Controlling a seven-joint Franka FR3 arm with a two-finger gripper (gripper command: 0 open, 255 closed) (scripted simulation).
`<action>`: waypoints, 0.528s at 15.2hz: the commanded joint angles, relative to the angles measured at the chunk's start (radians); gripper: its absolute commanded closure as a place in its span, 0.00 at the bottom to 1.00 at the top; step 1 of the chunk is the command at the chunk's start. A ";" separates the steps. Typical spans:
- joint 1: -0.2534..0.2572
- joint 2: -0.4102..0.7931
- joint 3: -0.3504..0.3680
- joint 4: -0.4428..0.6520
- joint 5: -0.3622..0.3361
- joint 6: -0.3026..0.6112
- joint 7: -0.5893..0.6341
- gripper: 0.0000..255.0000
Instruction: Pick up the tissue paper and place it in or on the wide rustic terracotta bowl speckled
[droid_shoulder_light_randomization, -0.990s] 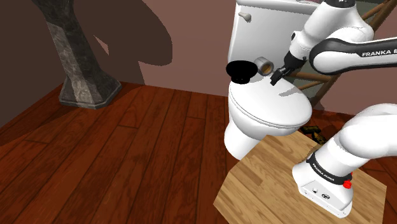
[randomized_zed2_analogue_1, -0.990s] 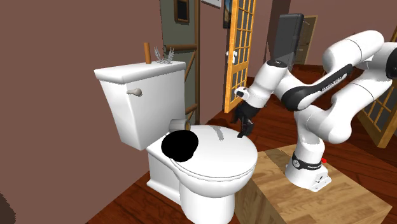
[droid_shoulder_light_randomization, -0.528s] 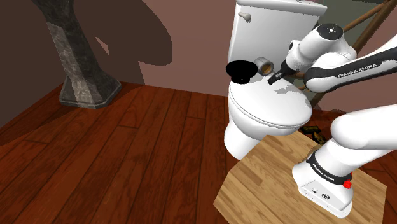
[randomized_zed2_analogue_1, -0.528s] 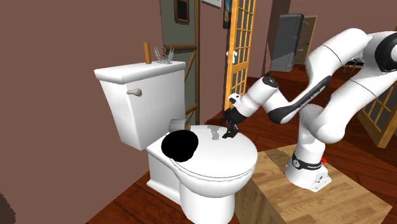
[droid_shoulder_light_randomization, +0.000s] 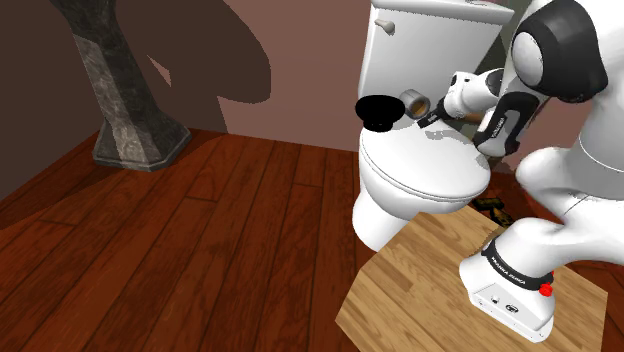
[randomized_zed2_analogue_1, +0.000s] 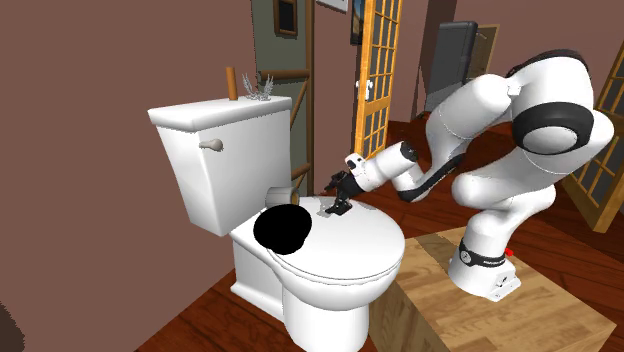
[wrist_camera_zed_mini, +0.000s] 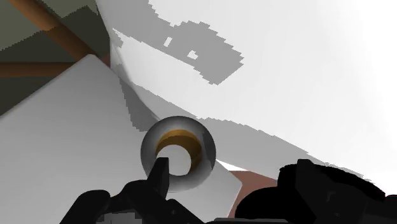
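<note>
A grey tissue roll (droid_shoulder_light_randomization: 413, 100) with a brown core lies on its side on the white toilet lid (droid_shoulder_light_randomization: 430, 165), against the tank. Close beside it, on the shoulder view's left, sits a wide bowl (droid_shoulder_light_randomization: 380, 110) drawn plain black. My gripper (droid_shoulder_light_randomization: 431, 116) hovers low over the lid just right of the roll, open and holding nothing. In the wrist view the roll (wrist_camera_zed_mini: 178, 153) lies just ahead of one fingertip (wrist_camera_zed_mini: 159, 175), its hollow end facing me, outside the gap of the gripper (wrist_camera_zed_mini: 232, 181). In the second exterior view the gripper (randomized_zed2_analogue_1: 340, 203) is short of the roll (randomized_zed2_analogue_1: 277, 194) and bowl (randomized_zed2_analogue_1: 282, 228).
The toilet tank (droid_shoulder_light_randomization: 420, 50) rises right behind the roll and bowl. Slanted wooden poles (droid_shoulder_light_randomization: 580, 25) stand behind the toilet. My wooden stand (droid_shoulder_light_randomization: 430, 290) sits beside the toilet on a dark wood floor. A stone column base (droid_shoulder_light_randomization: 125, 100) is far left.
The arm has folded down and reached toward the tank. The gripper dropped close to the lid and moved toward the tissue roll. Roll and bowl have not moved.
</note>
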 joint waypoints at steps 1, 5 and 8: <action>-0.241 -0.064 0.234 0.032 0.197 0.154 -0.102 0.00; -0.519 -0.204 0.470 0.146 0.385 0.346 -0.138 0.00; -0.666 -0.303 0.574 0.252 0.497 0.443 -0.141 0.00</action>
